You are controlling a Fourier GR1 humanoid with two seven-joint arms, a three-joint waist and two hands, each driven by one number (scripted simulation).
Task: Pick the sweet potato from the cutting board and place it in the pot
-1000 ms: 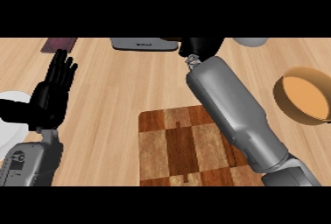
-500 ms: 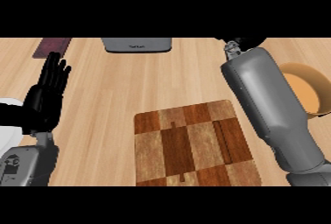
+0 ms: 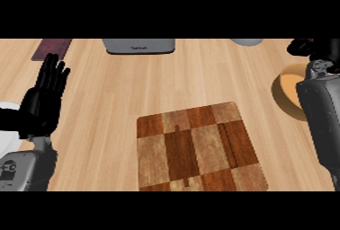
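From my station the head view showed the cutting board (image 3: 199, 148) lying on the wooden counter (image 3: 166, 85), a checkered slab of dark and light brown squares reaching down to the lower edge of the scene. I could see nothing resting on its top. The sweet potato did not show anywhere I could make out, so I could not tell where it was.

The right hand (image 3: 312, 46) sat at the upper right corner, black and partly cut off by the edge, with its grey forearm (image 3: 322, 121) running down the right side. I could not tell how that hand was set, or whether it grasped anything. Just beside and partly under the forearm was the pot (image 3: 287, 92), a round tan vessel with only its left part visible.

The left hand (image 3: 45, 96) stood at the left edge, released, fingers straight and pointing up, holding nothing, well apart from the board.

Along the far edge I saw a grey appliance (image 3: 139, 45), a dark reddish object (image 3: 51, 48) at the left, and a pale rounded item (image 3: 247, 42) near the right
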